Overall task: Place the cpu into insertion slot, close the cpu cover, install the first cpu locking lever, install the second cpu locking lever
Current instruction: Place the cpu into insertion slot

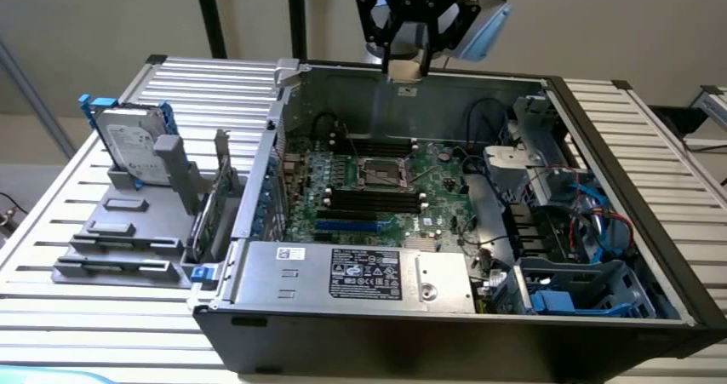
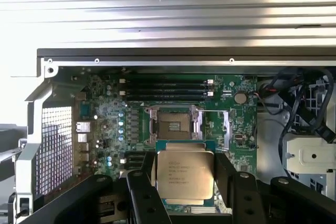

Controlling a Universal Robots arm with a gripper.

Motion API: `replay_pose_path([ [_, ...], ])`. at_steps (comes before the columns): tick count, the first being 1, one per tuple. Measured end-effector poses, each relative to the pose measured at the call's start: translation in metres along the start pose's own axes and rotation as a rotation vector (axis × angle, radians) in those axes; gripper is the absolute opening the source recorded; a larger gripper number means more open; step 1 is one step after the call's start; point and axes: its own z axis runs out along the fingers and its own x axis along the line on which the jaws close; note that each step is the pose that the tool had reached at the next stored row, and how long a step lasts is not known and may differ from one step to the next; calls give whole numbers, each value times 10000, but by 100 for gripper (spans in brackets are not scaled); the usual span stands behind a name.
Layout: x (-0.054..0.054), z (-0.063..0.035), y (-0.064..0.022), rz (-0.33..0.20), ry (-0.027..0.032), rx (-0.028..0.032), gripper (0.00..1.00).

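Cpu (image 2: pixel 185 176) clamped flat between two black fingers of gripper (image 2: pixel 185 183), side edges pinched, printed face showing. In exterior view, gripper hangs high over far wall of open case (image 1: pixel 455 341), free air all round. Insertion slot (image 2: pixel 173 124) lies beyond on green board (image 2: pixel 105 98), dark centre exposed, thin metal rim. Memory strips (image 2: pixel 165 88) lie just past slot, parallel. Case edge farthest.

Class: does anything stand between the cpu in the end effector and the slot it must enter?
Nothing visible does. The end effector holds the cpu above the open case, and the slot on the board below shows uncovered.
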Motion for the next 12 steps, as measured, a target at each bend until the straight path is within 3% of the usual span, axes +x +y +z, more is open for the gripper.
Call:
replay_pose_path([
  [12, 17, 239, 222, -9, -10, 9, 55],
])
